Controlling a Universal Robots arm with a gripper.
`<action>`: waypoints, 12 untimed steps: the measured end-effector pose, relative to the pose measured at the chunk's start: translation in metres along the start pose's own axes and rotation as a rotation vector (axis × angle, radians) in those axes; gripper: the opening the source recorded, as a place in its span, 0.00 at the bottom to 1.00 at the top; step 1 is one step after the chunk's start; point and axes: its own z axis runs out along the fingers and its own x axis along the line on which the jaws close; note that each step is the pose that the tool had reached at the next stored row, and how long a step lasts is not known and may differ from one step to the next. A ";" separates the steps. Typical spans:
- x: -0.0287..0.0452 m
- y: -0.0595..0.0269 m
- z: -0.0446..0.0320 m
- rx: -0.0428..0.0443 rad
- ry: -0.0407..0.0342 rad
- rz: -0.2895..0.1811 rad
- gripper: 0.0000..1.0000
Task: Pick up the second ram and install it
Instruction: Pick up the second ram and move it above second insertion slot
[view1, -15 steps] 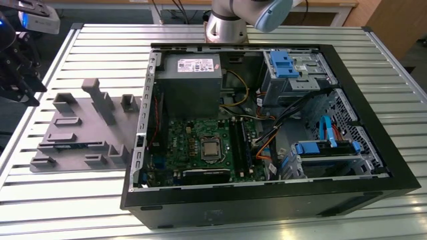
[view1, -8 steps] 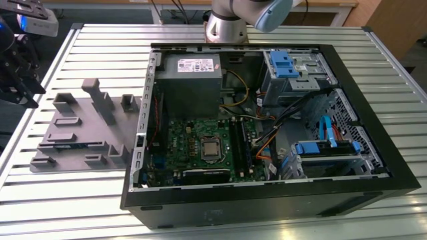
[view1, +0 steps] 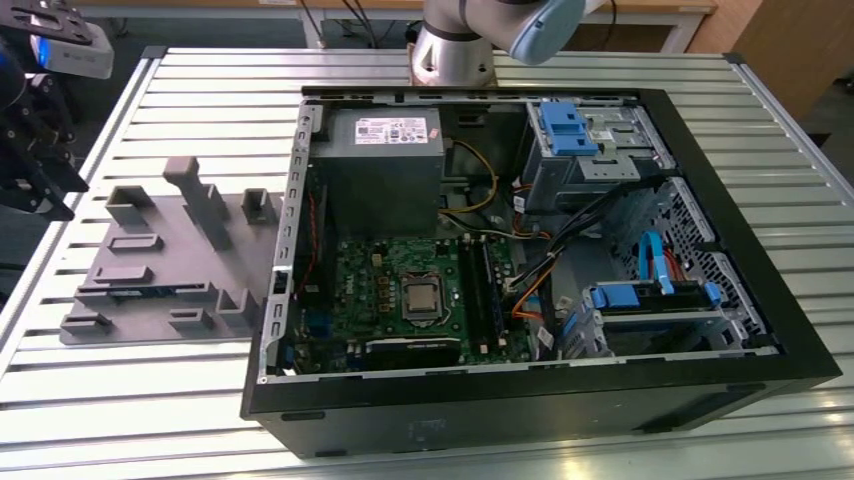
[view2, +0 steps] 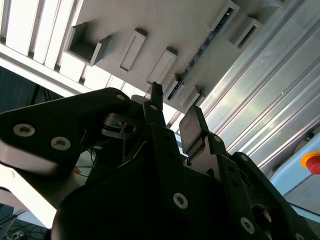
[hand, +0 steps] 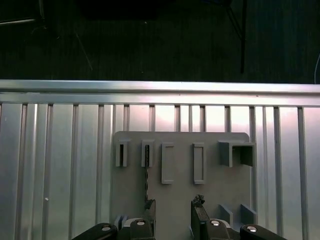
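- Tool (hand: 174, 206) is spread, holds nothing, and hovers over the tray (hand: 225, 190).
- Ram (hand: 146, 177) stands on edge in a tray slot below the tool. The tray lies near the tabletop (view1: 200, 100) edge at the exterior view's left.
- The ram is probably light, stiff and fragile, so pinch its flat faces mid-length, sparing the chips.

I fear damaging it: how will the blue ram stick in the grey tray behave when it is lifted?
The second ram stands on edge in a slot of the grey tray, so it would probably lift straight out but tip if pushed sideways. It looks thin and flat: likely light and stiff, yet fragile.
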 end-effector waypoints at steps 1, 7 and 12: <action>0.0003 0.0004 0.0005 0.0000 0.0000 -0.001 0.41; 0.0020 0.0030 0.0032 -0.0002 0.0002 -0.004 0.41; 0.0034 0.0052 0.0056 -0.0003 0.0003 -0.007 0.41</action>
